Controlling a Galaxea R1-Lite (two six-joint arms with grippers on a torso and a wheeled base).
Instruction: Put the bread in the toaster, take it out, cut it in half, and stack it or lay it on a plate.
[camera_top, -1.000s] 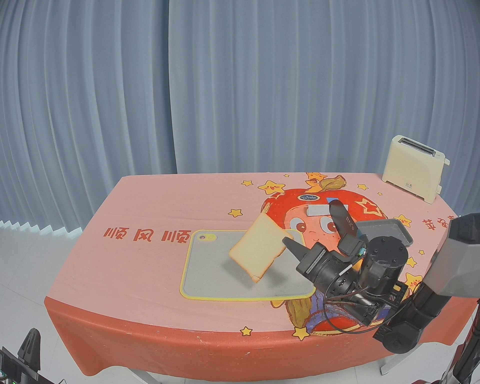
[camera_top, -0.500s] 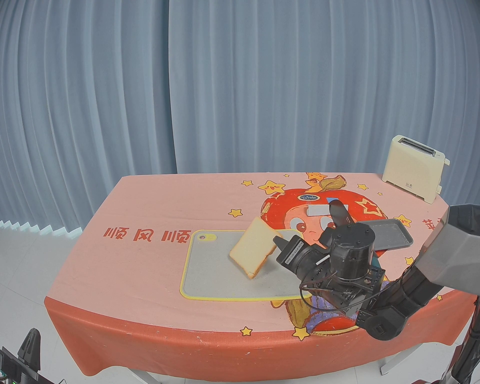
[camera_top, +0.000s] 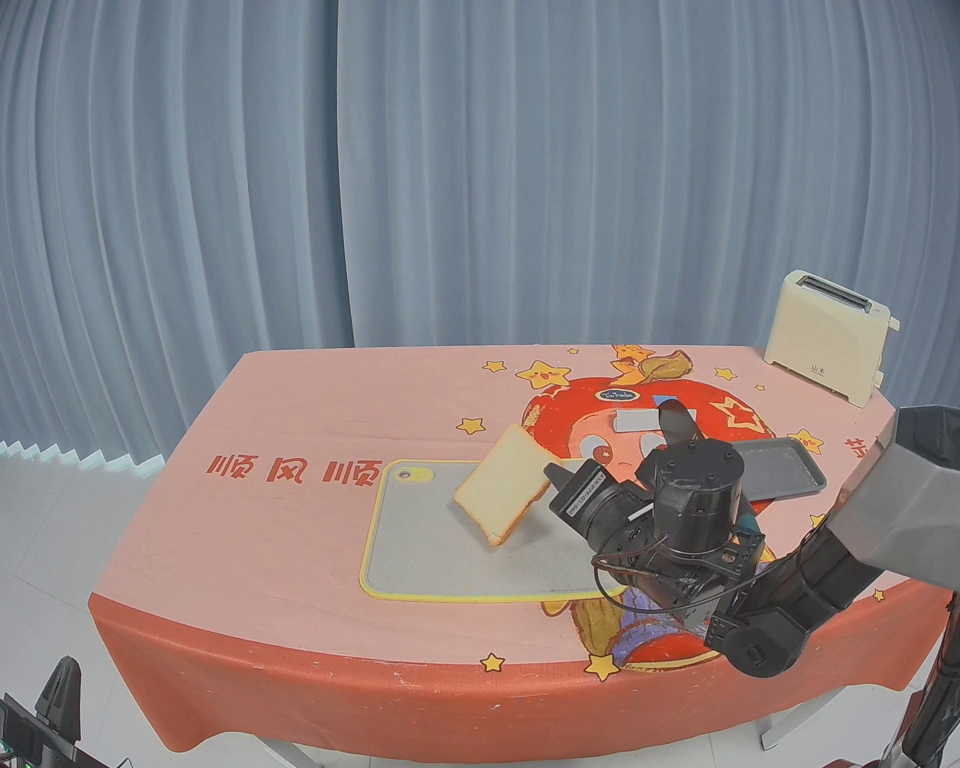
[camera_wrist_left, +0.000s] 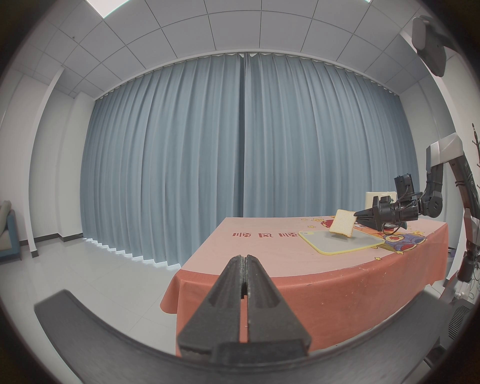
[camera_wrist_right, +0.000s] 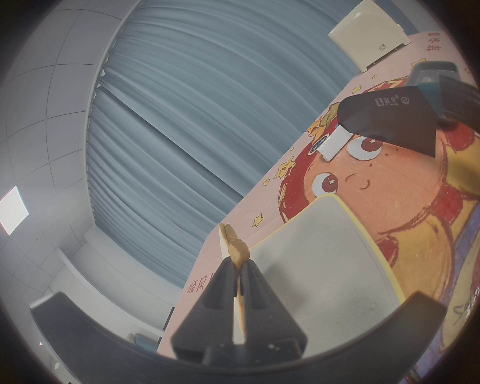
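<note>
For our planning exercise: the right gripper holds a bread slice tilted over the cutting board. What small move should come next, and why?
Probably lower the right gripper slightly and lay the bread slice flat on the cutting board. The slice hangs tilted, pinched by one edge, its low corner close to the board; cutting needs it flat.

curtain (camera_top: 480, 170): blue-grey | tablecloth (camera_top: 300, 400): pink, cartoon print | white card (camera_top: 640, 420): on tablecloth
</note>
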